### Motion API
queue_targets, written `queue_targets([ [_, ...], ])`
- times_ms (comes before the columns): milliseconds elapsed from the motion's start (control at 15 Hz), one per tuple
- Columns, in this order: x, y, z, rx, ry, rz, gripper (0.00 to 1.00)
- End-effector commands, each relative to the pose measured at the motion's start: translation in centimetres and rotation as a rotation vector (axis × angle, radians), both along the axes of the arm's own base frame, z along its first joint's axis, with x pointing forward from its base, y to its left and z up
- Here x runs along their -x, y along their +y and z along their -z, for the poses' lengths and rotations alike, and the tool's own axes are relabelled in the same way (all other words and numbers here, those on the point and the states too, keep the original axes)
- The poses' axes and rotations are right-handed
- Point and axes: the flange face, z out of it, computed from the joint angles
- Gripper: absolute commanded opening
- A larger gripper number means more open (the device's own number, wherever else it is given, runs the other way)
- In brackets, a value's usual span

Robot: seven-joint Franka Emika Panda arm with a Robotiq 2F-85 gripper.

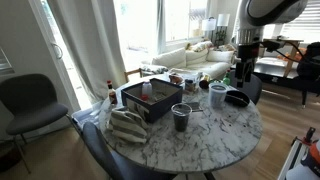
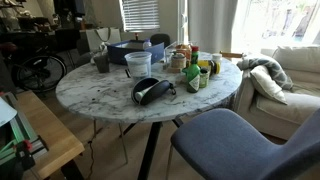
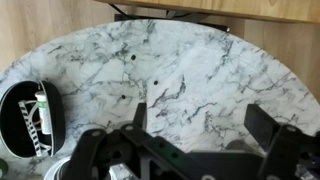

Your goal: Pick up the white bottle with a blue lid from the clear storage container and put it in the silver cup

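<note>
Tabletop inventory: round marble table (image 1: 215, 135), one; cups, two, namely the silver cup (image 1: 218, 95) and a darker grey cup (image 1: 181, 117); low black bowl (image 1: 237, 98), one; blue storage container (image 1: 158, 107), one, holding one white bottle (image 1: 147, 90); striped folded cloth (image 1: 127, 126), one; clustered small bottles (image 2: 195, 70), number indistinct.

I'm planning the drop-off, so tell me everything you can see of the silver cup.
The silver cup is a pale, silvery-white cylinder of unclear material. It stands upright with its mouth open upward on the marble table, between the black bowl and the blue storage container. It is close beside the bowl, but whether they touch cannot be told. Its inside is partly visible.
</note>
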Motion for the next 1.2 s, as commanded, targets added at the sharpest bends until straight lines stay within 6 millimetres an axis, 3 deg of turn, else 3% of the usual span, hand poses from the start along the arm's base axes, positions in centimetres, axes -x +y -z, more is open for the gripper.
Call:
queue_targets([
  [0, 0.0, 0.0, 0.0, 0.0, 0.001, 0.0, 1.0],
  [400, 0.0, 0.0, 0.0, 0.0, 0.001, 0.0, 1.0],
  [533, -1.0, 1.2, -1.1, 0.071, -0.158, 0.016, 1.0],
  [667, -3.8, 3.5, -2.3, 0.065, -0.289, 0.004, 1.0],
  [1133, -16.5, 13.5, -5.9, 0.024, -0.661, -0.214, 1.0],
])
